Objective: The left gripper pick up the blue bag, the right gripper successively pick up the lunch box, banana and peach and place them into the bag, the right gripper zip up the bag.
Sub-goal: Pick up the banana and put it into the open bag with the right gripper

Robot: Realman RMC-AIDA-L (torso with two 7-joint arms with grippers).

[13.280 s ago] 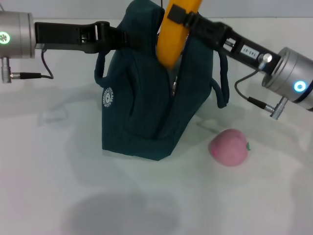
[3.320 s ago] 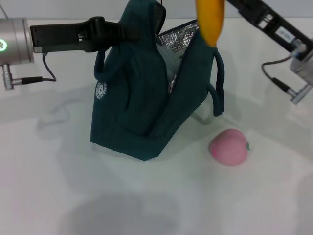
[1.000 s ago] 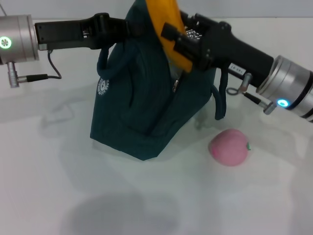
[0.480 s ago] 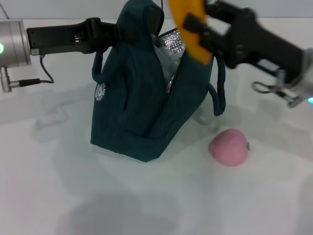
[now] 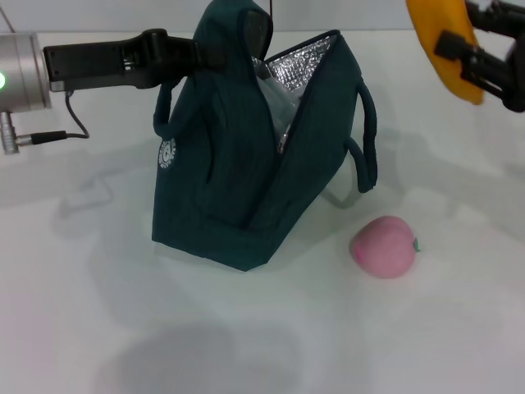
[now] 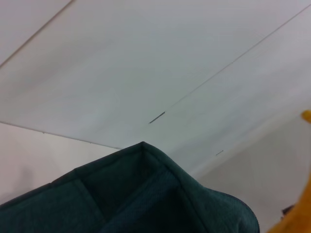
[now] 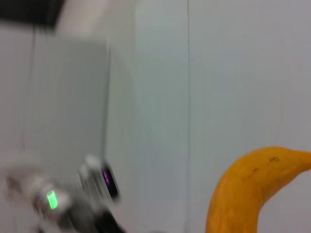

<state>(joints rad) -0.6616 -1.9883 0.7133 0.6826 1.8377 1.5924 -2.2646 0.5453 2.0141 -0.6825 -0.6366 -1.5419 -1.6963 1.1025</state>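
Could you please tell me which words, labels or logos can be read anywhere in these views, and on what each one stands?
None can be read.
Small white round logo on the blue bag: its lettering is too small to make out.
The banana, held in the right gripper, has only dark specks, no text.
The peach and the left gripper show no text.

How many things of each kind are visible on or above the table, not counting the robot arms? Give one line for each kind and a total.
Bags: 1, the blue bag, open, held at its top by the left gripper.
Bananas: 1, the banana, held in the air by the right gripper.
Peaches: 1, the peach, on the table.
Total: 3
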